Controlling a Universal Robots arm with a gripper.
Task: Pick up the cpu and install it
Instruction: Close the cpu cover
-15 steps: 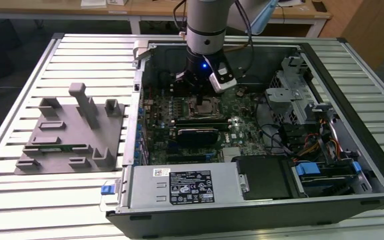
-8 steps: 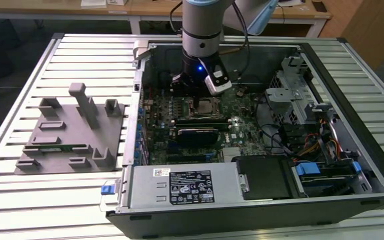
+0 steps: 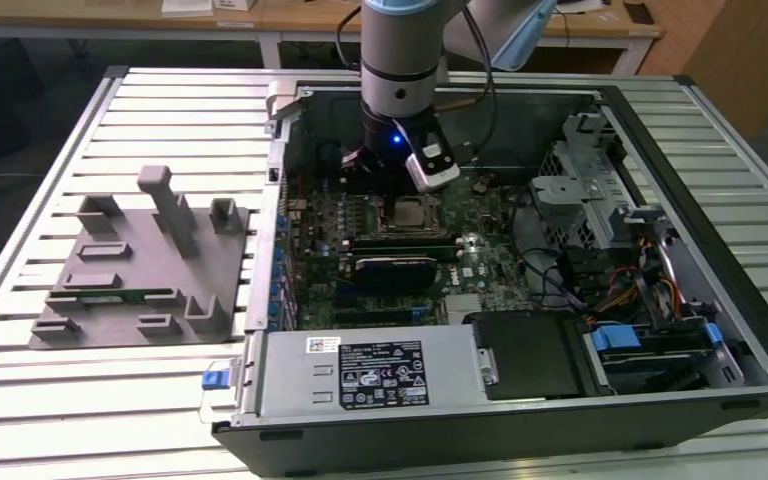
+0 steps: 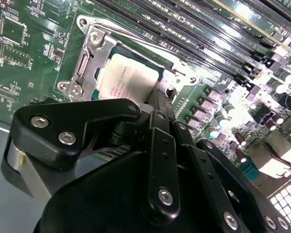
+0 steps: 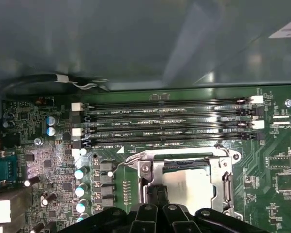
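Cpu (image 4: 128, 80) lies in socket (image 4: 86, 65) at gripper (image 4: 161, 97), not gripped; keep it flat, corners aligned, no side force.

The cpu (image 4: 128, 80) has a smooth satin-silver metal top inside a bright metal socket frame (image 4: 87, 56) on the glossy green motherboard (image 4: 19, 63). The gripper (image 4: 160, 97) is matt black with shiny screw heads (image 4: 67, 138). In the exterior view, at nine o'clock from the computer case (image 3: 491, 437), lies a matt grey plastic fixture (image 3: 144, 270).

socket frame (image 5: 146, 180) around cpu (image 5: 189, 187), memory slots (image 5: 169, 121) beside
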